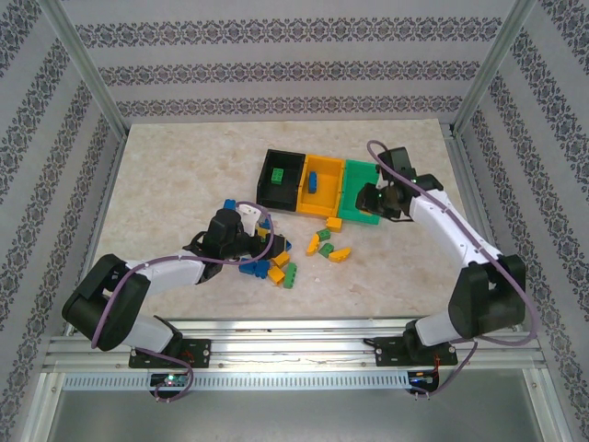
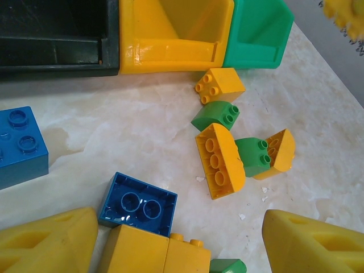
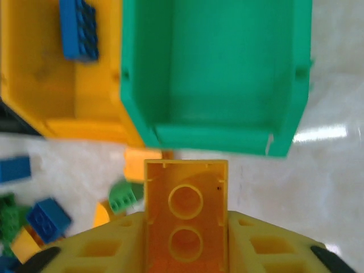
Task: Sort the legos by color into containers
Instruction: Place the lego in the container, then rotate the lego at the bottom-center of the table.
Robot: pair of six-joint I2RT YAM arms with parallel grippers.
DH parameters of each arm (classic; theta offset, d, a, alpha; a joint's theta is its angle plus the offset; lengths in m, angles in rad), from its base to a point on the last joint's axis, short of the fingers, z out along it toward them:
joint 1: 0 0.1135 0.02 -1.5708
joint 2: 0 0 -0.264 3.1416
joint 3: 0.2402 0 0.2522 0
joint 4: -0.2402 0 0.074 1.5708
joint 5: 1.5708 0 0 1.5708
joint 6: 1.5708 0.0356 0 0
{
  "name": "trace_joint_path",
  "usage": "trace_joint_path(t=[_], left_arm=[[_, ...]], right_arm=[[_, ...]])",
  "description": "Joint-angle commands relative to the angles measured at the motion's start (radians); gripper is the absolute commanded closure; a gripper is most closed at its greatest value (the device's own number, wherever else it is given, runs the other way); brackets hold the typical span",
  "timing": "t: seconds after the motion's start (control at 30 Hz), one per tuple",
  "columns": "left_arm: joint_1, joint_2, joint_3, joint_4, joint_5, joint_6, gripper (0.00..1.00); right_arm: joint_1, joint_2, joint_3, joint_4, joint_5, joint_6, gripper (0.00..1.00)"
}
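On the table, legos lie scattered before the containers, one each inside the left and middle.

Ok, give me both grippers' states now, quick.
Left gripper: open, holding nothing.
Right gripper: shut on a yellow brick.

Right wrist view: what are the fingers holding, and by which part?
A yellow-orange rectangular plastic brick, hollow underside showing, held between the right gripper's fingers by its two long sides.

Nothing to read here: no lettering, label, brand or number shows legibly on the legos, the containers, the bench or the patterned walls.
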Motion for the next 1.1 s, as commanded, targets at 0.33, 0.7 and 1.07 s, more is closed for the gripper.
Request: trace_joint_path(t=[0.33, 0.7, 1.07], left_arm=[[-0.001, -0.07, 0.008, -0.026, -0.07, 0.015, 0.23], [0.014, -0.038, 0.003, -0.008, -0.084, -0.038, 0.23], [0.016, -0.037, 0.004, -0.005, -0.073, -0.033, 0.22]], right_arm=[[0.13, 0.031, -0.031, 0.074, 0.037, -0.092, 0.38], [0.349, -0.017, -0.191, -0.021, 0.084, -0.2, 0.38], [0.378, 0.166, -0.141, 0.015, 0.113, -0.226, 0.37]])
